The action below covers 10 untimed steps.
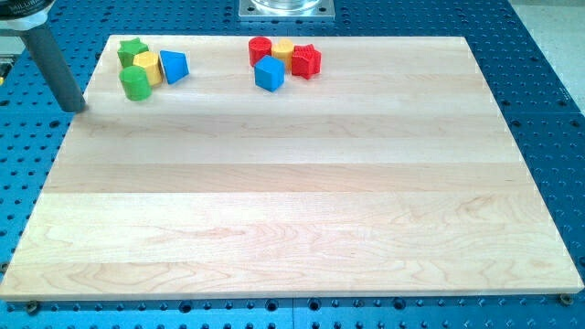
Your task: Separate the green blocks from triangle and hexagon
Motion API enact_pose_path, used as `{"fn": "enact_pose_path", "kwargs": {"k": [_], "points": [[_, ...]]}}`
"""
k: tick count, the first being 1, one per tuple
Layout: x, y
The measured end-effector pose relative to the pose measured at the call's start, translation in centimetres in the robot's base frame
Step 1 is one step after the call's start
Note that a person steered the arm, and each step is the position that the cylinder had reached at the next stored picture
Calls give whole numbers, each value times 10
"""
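My tip (78, 108) rested at the table's (274, 228) left edge near the view's top; the arm ended in a bare rod with no hand to open or close, so it held nothing. The cluster that mattered lay just to the tip's right and slightly toward the view's top: a green star (132, 50) farthest up, a green cylinder (135, 83) nearest the tip, a yellow hexagon (149, 68) wedged between them, and a blue triangle (174, 66) on the hexagon's far side. All four seemed to touch, though from this angle I could not be sure of every contact. The relation that decided the next push was that both green blocks sat on the tip's side of the cluster, with the hexagon and triangle behind them; a push straight to the right would likely have driven the greens harder into the others. I judged the tip would have needed to get between the cylinder and the hexagon. A second group, a red cylinder (260, 49), a yellow block (283, 51), a red star (306, 61) and a blue cube (269, 74), lay well apart to the right.
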State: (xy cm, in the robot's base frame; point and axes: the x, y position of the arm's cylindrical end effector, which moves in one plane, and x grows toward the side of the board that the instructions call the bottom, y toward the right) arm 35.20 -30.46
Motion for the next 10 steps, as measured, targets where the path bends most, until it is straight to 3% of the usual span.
{"fn": "enact_pose_path", "kwargs": {"k": [1, 2, 3, 5, 7, 10], "points": [[-44, 0], [-121, 0], [-160, 33], [-103, 27], [-157, 56], [-72, 40]]}}
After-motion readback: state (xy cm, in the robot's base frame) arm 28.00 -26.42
